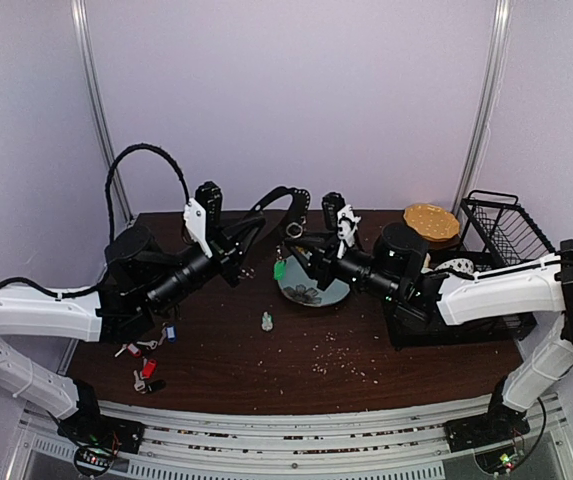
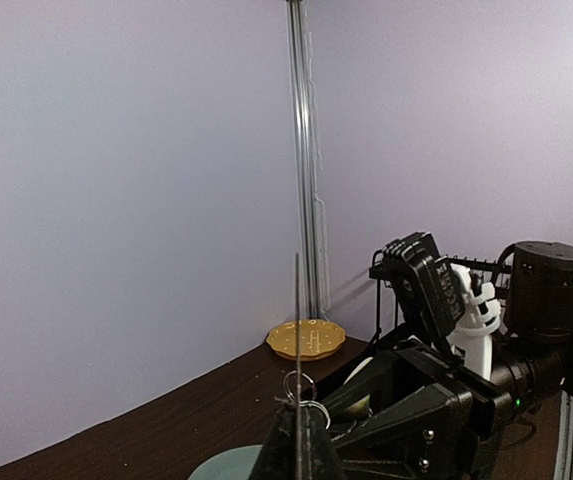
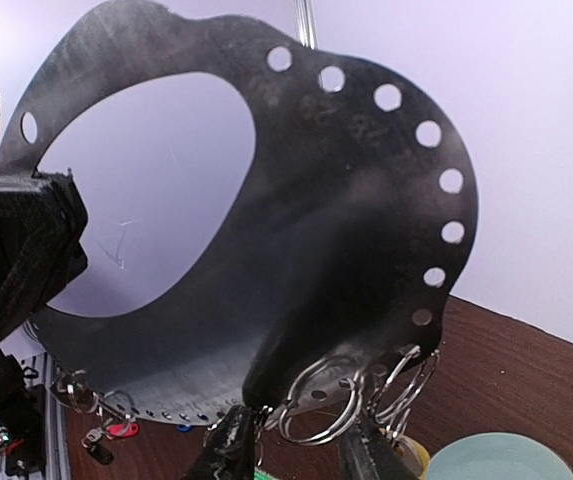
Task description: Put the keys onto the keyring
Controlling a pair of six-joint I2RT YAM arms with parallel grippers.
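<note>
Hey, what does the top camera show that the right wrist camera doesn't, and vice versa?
Only the top view: the spotted white dish, the basket and the gold disc.

Only the right wrist: a close view of the small holes in a row along the edge of the keyring.

Both: the keyring, the plate and the table.
</note>
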